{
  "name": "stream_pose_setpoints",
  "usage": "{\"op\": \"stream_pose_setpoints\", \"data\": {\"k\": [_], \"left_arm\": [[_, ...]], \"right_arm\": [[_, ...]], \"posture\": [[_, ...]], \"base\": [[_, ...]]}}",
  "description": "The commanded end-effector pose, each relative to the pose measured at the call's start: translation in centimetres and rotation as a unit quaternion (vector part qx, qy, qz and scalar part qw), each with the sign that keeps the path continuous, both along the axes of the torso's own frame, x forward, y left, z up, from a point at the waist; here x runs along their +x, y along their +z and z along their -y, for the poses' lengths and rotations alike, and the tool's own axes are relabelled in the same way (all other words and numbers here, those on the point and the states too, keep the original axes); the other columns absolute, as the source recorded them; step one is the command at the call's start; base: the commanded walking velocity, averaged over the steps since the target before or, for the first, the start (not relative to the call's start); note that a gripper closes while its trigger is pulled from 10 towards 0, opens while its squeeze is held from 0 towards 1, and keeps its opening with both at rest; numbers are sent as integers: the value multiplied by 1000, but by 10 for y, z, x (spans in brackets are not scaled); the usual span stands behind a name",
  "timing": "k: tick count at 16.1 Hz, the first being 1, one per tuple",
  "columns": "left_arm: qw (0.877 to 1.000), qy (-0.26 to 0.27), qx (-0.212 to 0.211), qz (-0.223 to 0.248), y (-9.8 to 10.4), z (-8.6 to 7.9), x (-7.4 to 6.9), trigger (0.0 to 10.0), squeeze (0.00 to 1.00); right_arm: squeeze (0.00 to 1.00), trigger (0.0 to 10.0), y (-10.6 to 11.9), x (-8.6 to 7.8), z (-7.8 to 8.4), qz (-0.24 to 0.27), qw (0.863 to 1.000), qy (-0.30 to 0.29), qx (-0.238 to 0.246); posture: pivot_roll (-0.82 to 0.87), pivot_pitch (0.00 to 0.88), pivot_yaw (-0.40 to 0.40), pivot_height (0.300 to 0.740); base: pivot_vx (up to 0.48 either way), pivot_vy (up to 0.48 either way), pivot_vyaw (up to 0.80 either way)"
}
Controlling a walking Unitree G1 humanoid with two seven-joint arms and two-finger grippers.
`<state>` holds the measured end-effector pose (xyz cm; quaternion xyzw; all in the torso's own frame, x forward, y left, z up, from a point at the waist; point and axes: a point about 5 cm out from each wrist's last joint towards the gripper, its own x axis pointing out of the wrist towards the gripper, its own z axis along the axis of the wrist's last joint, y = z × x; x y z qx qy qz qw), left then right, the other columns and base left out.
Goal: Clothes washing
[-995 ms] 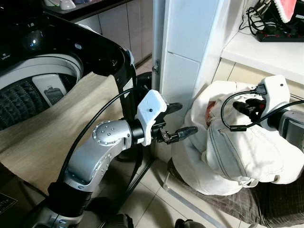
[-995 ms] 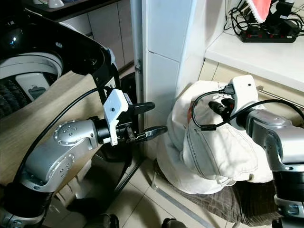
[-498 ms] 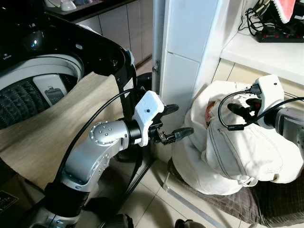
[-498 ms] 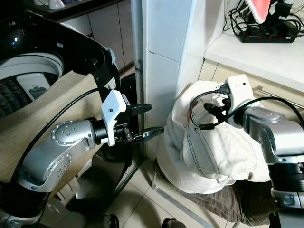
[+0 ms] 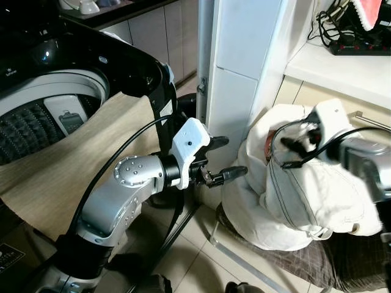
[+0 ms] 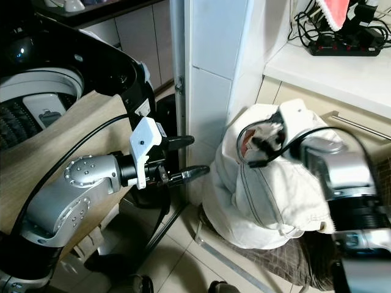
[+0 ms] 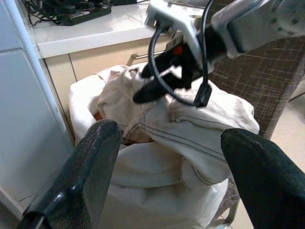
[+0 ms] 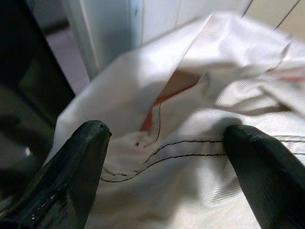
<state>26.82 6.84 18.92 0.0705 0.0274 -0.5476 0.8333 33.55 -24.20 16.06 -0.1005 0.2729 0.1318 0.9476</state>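
Note:
A heap of white clothes [image 5: 305, 195] lies on a brown woven seat [image 5: 360, 259] at the right. An orange patch [image 8: 164, 93] shows in a gap between its folds. My left gripper [image 5: 231, 157] is open and hovers just left of the heap, apart from it. My right gripper [image 8: 174, 157] is open over the top of the heap, its fingers [image 8: 81, 167] straddling a stitched seam; the arm is blurred in the eye views. The top-loading washing machine [image 5: 43, 110] stands at the left with its black lid [image 5: 122, 61] up. A beige wood-grain board is in front of it.
A white cabinet column [image 5: 238, 67] stands between the machine and the heap. A white counter [image 5: 342, 67] behind the heap carries a black power strip [image 5: 360, 43] with cables. Tiled floor [image 5: 201, 244] lies below my left arm.
My right gripper has swung left and lower onto the top of the heap. My left gripper has drawn back slightly to the left.

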Motion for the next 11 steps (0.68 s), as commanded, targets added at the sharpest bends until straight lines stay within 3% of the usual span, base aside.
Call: {"op": "stream_pose_setpoints", "data": {"k": [1,3,5,11], "left_arm": [[1000,-22,2,3,4,4,-6,10000,0],[1000,-24,2,1,3,4,-7,10000,0],[1000,-23,3,0,3,4,-7,10000,0],[1000,-22,4,-1,3,4,-7,10000,0]], "right_arm": [[0,10000,-7,3,-1,-17,1000,10,-9],[0,10000,-24,3,1,-46,999,7,-16],[0,0,-33,4,3,-60,998,2,-20],[0,0,-33,9,7,-58,998,3,-24]], "posture": [[-47,59,29,740],[-47,60,28,740],[-43,63,25,740],[-46,64,25,740]], "base": [[0,0,0],[0,0,0],[0,0,0],[0,0,0]]}}
